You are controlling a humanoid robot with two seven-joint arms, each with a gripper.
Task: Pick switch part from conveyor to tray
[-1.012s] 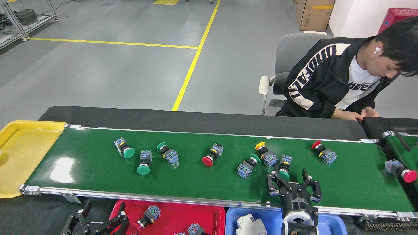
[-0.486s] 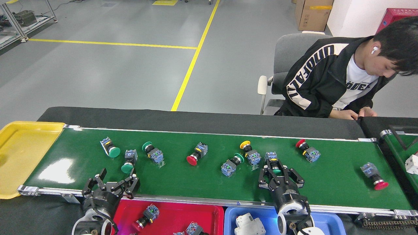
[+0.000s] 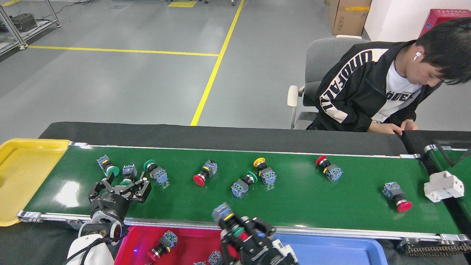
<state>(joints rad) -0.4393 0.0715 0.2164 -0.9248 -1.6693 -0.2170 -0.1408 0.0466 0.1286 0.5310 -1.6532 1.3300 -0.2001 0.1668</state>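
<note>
The conveyor [image 3: 331, 198] carries several switch parts with green, red and yellow caps. My right gripper [image 3: 244, 233] is shut on a green-capped switch part [image 3: 225, 215], blurred, held above the belt's near edge, over where the red tray [image 3: 191, 235] meets the blue tray [image 3: 331, 250]. My left gripper [image 3: 120, 185] stands open on the belt's left end, its fingers on either side of another green-capped switch part [image 3: 127, 173]. Close by lie two more green ones [image 3: 106, 165] [image 3: 156, 173].
A yellow tray [image 3: 25, 173] sits past the belt's left end. Switch parts [image 3: 163, 243] lie in the red tray. On the narrower belt at right lies a white part [image 3: 443, 186]. A person [image 3: 368, 92] sits behind the belt's right end.
The parts have drifted left on the belt. My right gripper closed on the green-capped part, lifted it and pulled back left over the trays. My left gripper moved onto the belt around another green one.
</note>
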